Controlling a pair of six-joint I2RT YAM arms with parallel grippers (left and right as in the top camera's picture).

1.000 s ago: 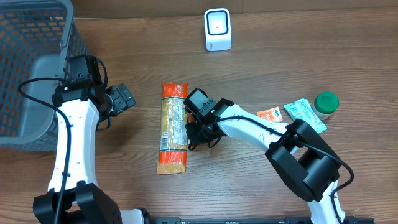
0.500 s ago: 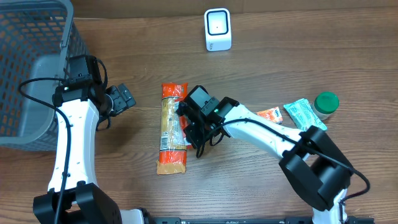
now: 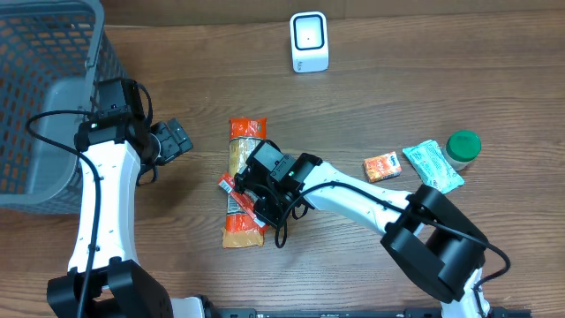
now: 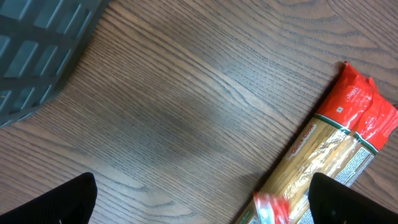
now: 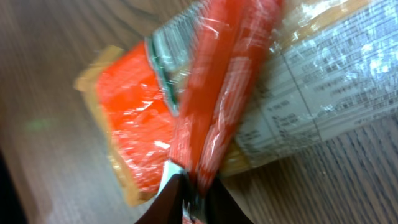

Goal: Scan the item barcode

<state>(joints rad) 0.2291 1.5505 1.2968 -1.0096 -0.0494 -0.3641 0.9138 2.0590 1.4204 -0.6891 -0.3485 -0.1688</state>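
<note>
My right gripper (image 3: 256,201) is shut on a thin red packet (image 3: 228,185), held across a long pasta package (image 3: 243,150) with orange ends. In the right wrist view the jaws (image 5: 194,193) pinch the red packet (image 5: 217,93) over the pasta package (image 5: 323,68), whose printed label shows. The white scanner (image 3: 309,41) stands at the table's far edge. My left gripper (image 3: 177,140) stands open to the left of the pasta package, with nothing between its fingers. Its wrist view shows the gripper (image 4: 199,211) wide apart above bare wood, the pasta package (image 4: 336,143) to the right, and the red packet (image 4: 268,205).
A grey mesh basket (image 3: 44,88) fills the far left. On the right lie a small orange packet (image 3: 381,166), a teal packet (image 3: 431,163) and a green-lidded jar (image 3: 463,147).
My right gripper has moved left and nearer, carrying the red packet across the pasta package. The left arm has not moved.
</note>
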